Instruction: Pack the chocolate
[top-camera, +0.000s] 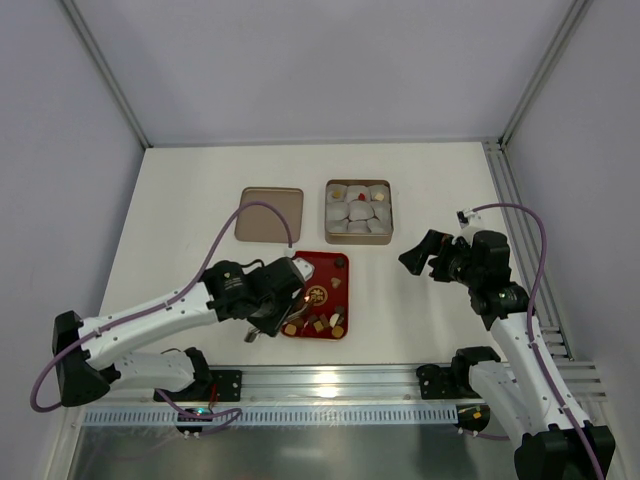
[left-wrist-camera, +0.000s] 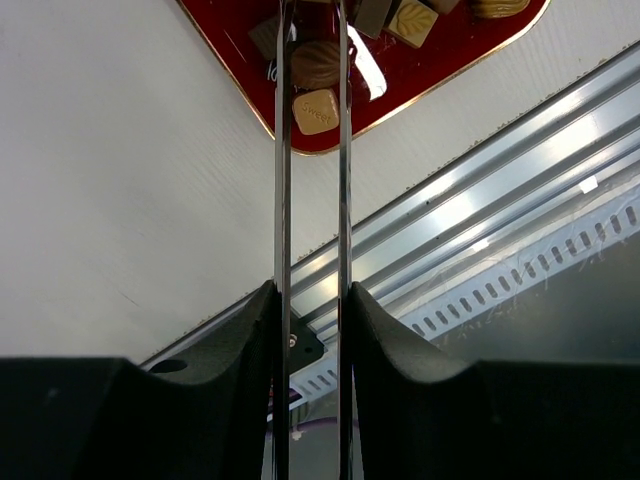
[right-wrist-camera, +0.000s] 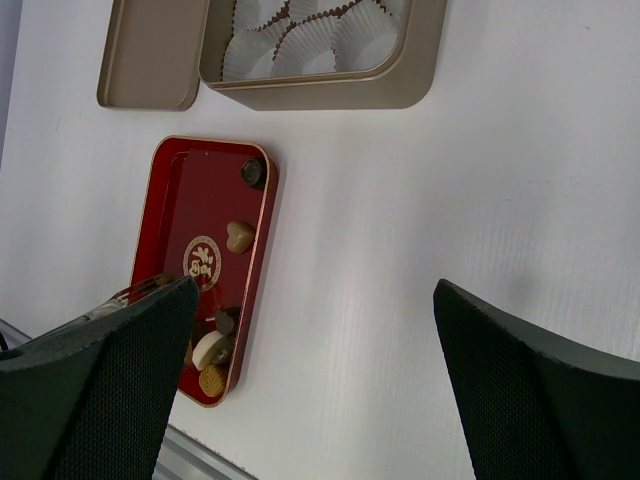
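Note:
The chocolate pieces (top-camera: 320, 324), dark brown, tan and cream, lie in a red tray (top-camera: 325, 262) near the front edge. My left gripper (top-camera: 283, 301) is shut on metal tongs (left-wrist-camera: 283, 200). The blades reach over the tray's corner, either side of a brown leaf-shaped piece (left-wrist-camera: 316, 64) and above a tan square (left-wrist-camera: 315, 111). I cannot tell whether the tongs pinch the leaf piece. My right gripper (top-camera: 420, 255) is open and empty above the table right of the tray. Its wrist view shows the tray (right-wrist-camera: 185, 190) with a tan heart (right-wrist-camera: 239, 236) and a cream piece (right-wrist-camera: 210, 348).
A gold tin (top-camera: 358, 240) lined with white paper cups (top-camera: 356, 212) stands behind the tray, its lid (top-camera: 270, 215) lying to its left. A metal rail (top-camera: 330, 385) runs along the front edge. White walls enclose the table on three sides.

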